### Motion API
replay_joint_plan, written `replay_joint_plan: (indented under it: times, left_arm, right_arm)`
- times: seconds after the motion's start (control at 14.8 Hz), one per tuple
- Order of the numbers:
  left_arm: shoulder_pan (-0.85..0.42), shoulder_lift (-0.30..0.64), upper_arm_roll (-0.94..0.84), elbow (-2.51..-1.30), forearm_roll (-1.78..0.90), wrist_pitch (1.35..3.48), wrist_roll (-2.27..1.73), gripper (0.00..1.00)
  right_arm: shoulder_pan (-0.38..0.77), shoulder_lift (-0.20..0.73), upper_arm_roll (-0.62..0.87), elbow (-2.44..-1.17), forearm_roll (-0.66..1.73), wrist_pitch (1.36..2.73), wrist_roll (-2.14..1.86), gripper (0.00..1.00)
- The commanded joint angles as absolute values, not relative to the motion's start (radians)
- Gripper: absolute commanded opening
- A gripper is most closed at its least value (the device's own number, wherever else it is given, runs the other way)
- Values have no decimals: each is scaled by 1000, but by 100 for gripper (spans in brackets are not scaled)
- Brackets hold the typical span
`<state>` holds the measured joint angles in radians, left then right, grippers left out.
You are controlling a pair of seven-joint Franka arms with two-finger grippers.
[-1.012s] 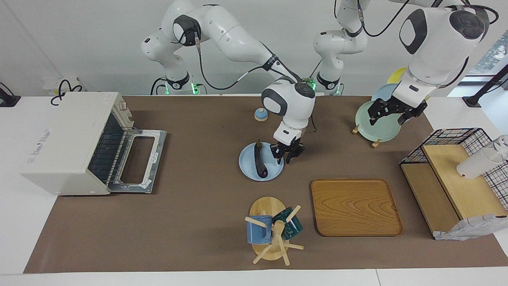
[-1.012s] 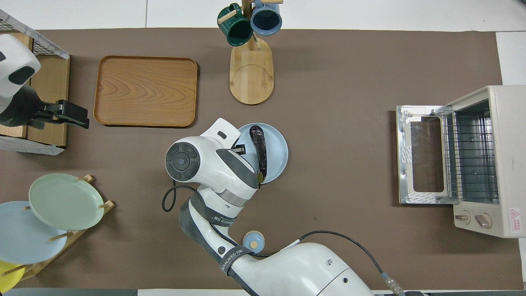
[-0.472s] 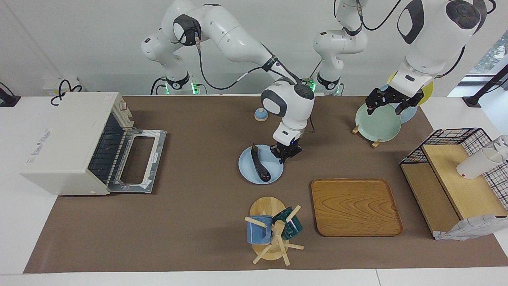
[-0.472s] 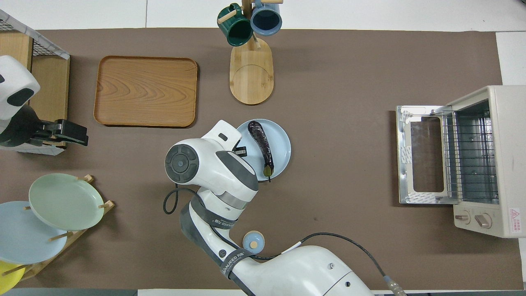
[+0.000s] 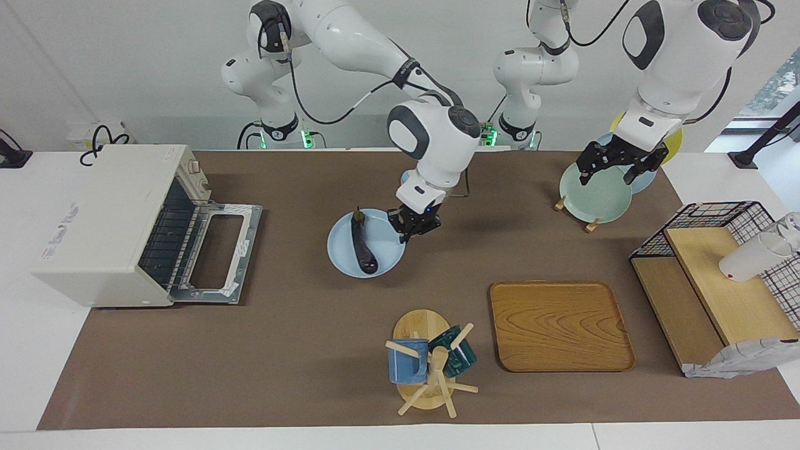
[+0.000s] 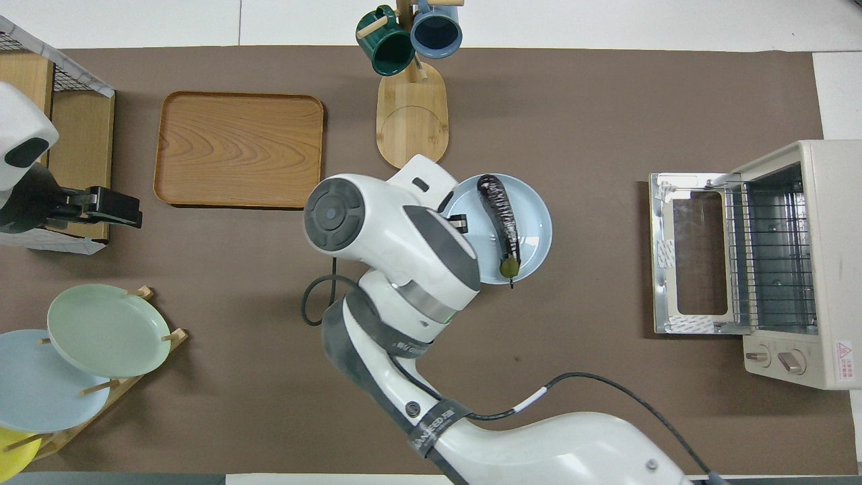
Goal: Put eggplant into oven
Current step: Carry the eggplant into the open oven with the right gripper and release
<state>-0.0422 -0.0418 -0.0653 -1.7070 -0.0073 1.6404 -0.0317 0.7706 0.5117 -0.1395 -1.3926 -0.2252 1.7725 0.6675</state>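
From my remote console: the right end effector [image 5: 415, 229] has lifted the blue plate [image 5: 344, 259] and carried it toward the oven [image 5: 106, 219] since a second ago, its fingers pinched on the plate's rim at the edge toward the left arm's end of the bench [image 5: 312, 350]. The eggplant [image 5: 363, 244] lies on that plate, stem end nearer the robots, and has travelled with it; a second ago the plate sat closer to the middle of the bench, beside the wooden tray [image 5: 559, 325]. The oven stands at the right arm's end with its door [image 5: 215, 253] folded down and the wire rack showing inside, unchanged. The left end effector [image 5: 609, 170] hangs between the plate rack [image 5: 590, 200] near the left arm's base and the wire-and-wood shelf, having lifted slightly from a second ago; I cannot tell how wide its fingers stand. My count: one eggplant, one oven, one tray, one mug tree [image 5: 428, 369] carrying two mugs, a blue [image 5: 406, 362] and a green [image 5: 456, 353], three plates standing in the rack, one small blue knob-topped lid in the overhead view [image 6: 471, 417] hidden under the right arm, and one wire-and-wood shelf [image 5: 712, 281] holding a white cup [image 5: 747, 257].
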Motion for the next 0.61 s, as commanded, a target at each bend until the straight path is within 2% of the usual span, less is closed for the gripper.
replay_joint_plan:
  times: [0.0,0.13,0.27,0.4,0.54]
  left_arm:
    - [-31,-43,-63,-1700,-15,1623,-15,100]
    - [-29,-49,-66,-1707,-15,1623,-17,100]
    - [-29,-49,-66,-1707,-15,1623,-15,100]
    - [-29,-48,-66,-1707,-15,1626,-15,100]
    - [-22,-48,-66,-1704,-14,1626,-15,100]
  right_arm:
    - [672,317,-124,-1625,-244,1793,622,0]
    - [582,151,-124,-1834,-244,1863,554,0]
    - [519,28,-126,-2004,-244,1942,494,0]
    - [442,-27,-126,-2097,-244,1985,428,0]
    - [367,-51,-126,-2131,-244,1999,335,0]
